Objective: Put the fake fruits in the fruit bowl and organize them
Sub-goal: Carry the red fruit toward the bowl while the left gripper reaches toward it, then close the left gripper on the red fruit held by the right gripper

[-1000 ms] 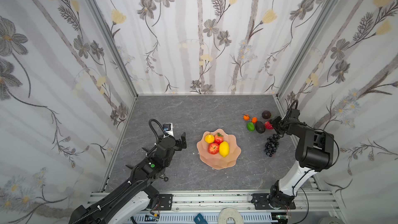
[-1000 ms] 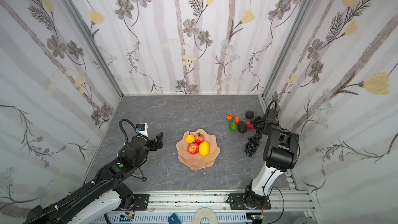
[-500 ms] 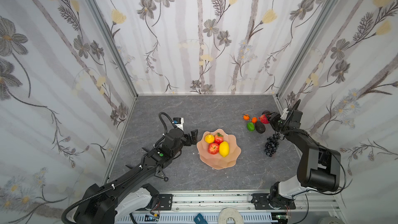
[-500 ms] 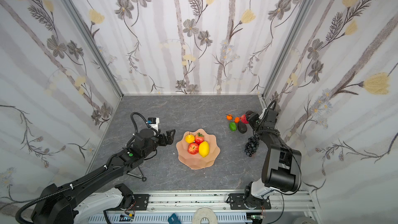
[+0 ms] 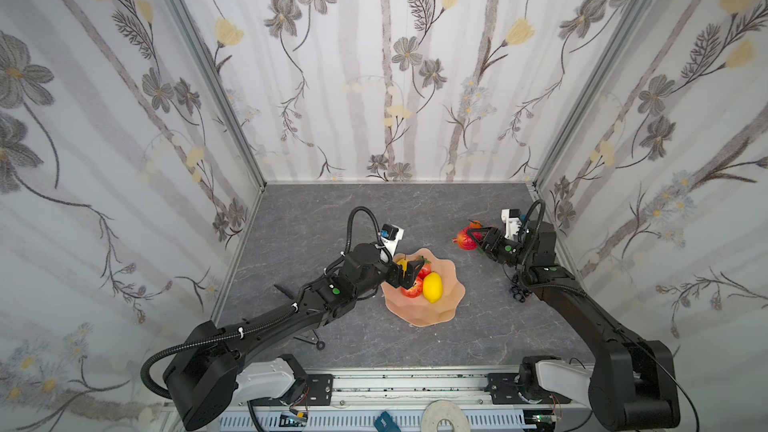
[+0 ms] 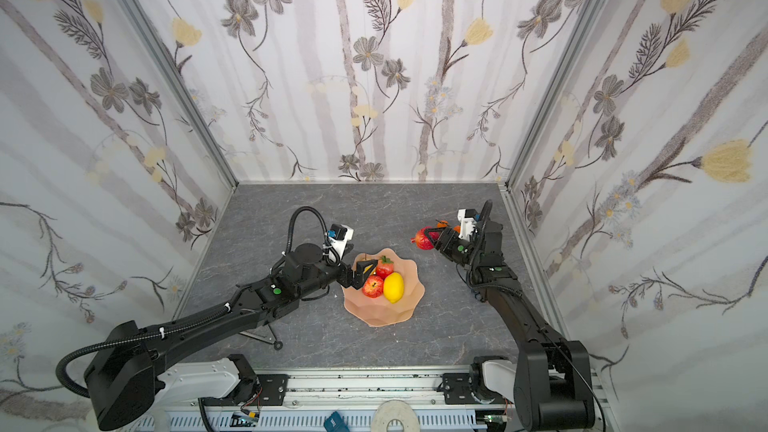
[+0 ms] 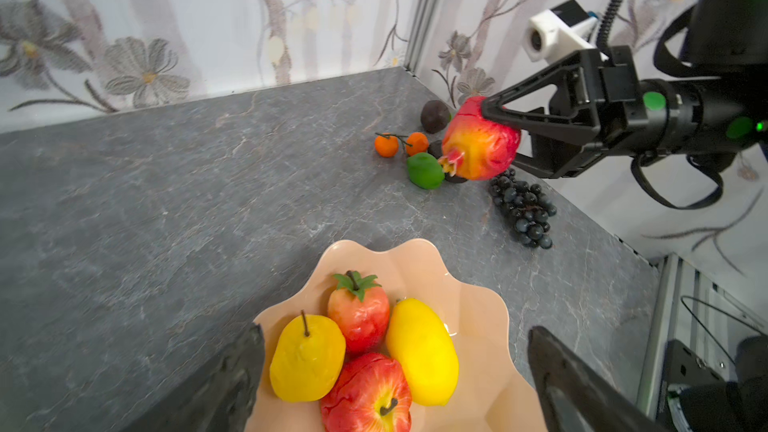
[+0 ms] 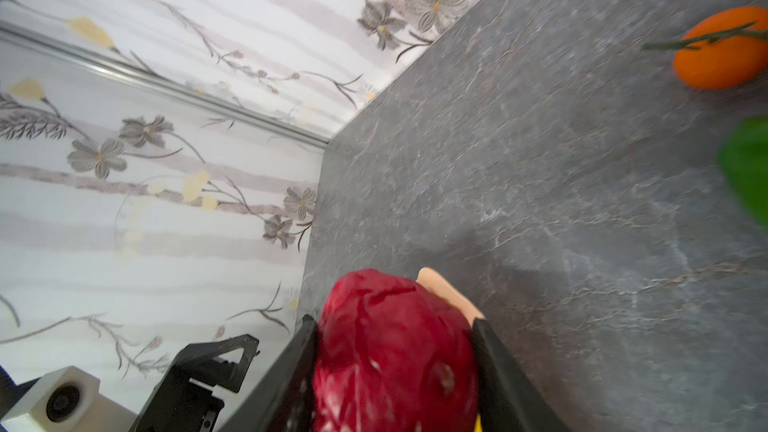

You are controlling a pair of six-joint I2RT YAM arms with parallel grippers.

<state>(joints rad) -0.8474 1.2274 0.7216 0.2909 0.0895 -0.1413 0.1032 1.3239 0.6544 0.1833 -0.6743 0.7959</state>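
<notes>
The peach fruit bowl holds a yellow pear, a strawberry, a lemon and a red apple. My left gripper hovers open over the bowl's left side, above the pear. My right gripper is shut on a red-yellow fruit with a small crown, held in the air to the right of and behind the bowl.
On the table near the right wall lie two small oranges, a green lime, a dark avocado and a black grape bunch. A thin black rod lies under the left arm.
The left arm reached right until its open gripper hangs over the bowl. The right gripper lifted the red fruit from the pile and carried it left, away from the wall.
</notes>
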